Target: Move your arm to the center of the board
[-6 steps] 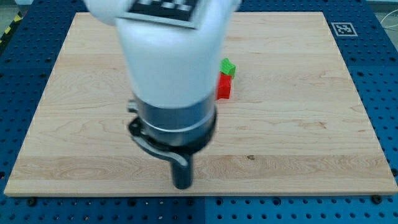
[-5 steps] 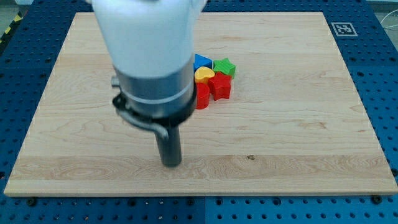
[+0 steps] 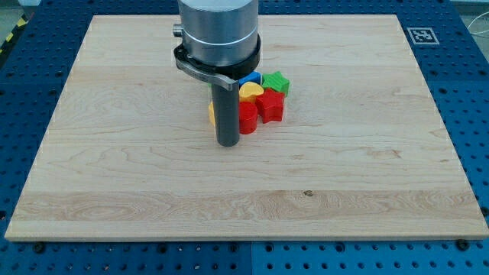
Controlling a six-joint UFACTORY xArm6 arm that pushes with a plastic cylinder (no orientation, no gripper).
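Seven blocks on the board (image 3: 114, 176), confirm? — Operator

Seven show. All sit in one tight cluster near board centre, toward 12 o'clock of it. — Arm

Give the cluster layout. — Operator

Green star (image 3: 276, 80) is at the 1 o'clock end. Blue block (image 3: 249, 78) lies at 9 o'clock of the star, partly hidden by the arm body (image 3: 218, 34); its shape cannot be made out. Yellow heart (image 3: 250, 92) is at 6 o'clock of the blue block, touching it. Red star (image 3: 271, 107) is at 4 o'clock of the heart, touching it. Red block (image 3: 247, 118) stands at 8 o'clock of the red star, touching it. A second yellow block (image 3: 212, 113) shows at 9 o'clock of the rod (image 3: 227, 114), mostly hidden behind it; shape not readable. A bit of a second green block shows at 12 o'clock of it. — Arm

State tip position. — Operator

My tip (image 3: 227, 143) rests on the board at 7 o'clock of the red block, just beside it. Contact between the two cannot be told from this view. The second yellow block is at 11 o'clock of the tip. The rod stands upright. — Arm

Tip relative to board centre? — Operator

Near it, slightly toward 8 o'clock. — Arm

Jaw state? — Operator

Not applicable: the arm ends in the rod only, so no opening can be read. — Arm

Other items? — Operator

One square marker (image 3: 419, 34) at the board's 2 o'clock corner. The board lies on a blue perforated table (image 3: 23, 92). — Arm
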